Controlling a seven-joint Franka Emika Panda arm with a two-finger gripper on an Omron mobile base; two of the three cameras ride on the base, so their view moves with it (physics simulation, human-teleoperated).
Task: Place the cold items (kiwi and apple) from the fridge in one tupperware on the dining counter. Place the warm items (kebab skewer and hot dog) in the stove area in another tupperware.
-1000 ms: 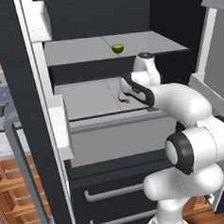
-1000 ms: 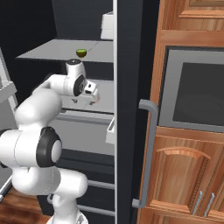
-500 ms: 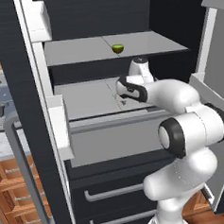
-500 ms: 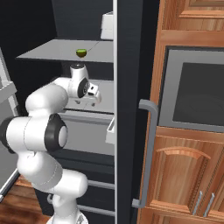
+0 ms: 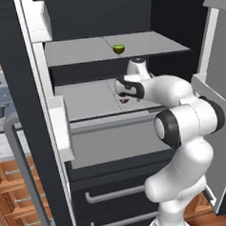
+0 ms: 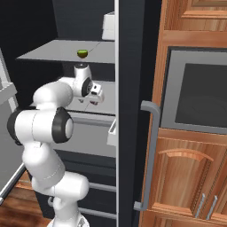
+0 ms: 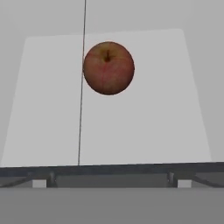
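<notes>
Apple (image 7: 108,68): red and round, it sits on the lower fridge shelf (image 5: 87,98). From my hand's camera I look down on it and see its stem dip on top. Nothing touches it. In the left base view only a small dark red bit of it (image 5: 124,100) peeks out under my hand.

Kiwi (image 5: 119,49): small and green, it sits on the upper fridge shelf (image 5: 77,49), one shelf above the apple. In the right base view it (image 6: 82,53) is near the front edge of that shelf.

My gripper (image 5: 123,92): it hangs just above the apple, inside the fridge, and points down at it. My jaws are wide apart and hold nothing. In the right base view my gripper (image 6: 94,95) is over the lower shelf too.

My arm: white with dark joints. It bends up from the floor and reaches into the fridge between the two shelves.

Fridge: dark, with its door (image 5: 217,93) swung open on my right side. Dark drawers (image 5: 116,193) with grey handles sit below the shelves.

Next to the fridge: brown wooden cabinets (image 6: 184,177) and a built-in oven (image 6: 197,95) stand on my right. A long grey handle (image 6: 148,150) runs down beside them.
</notes>
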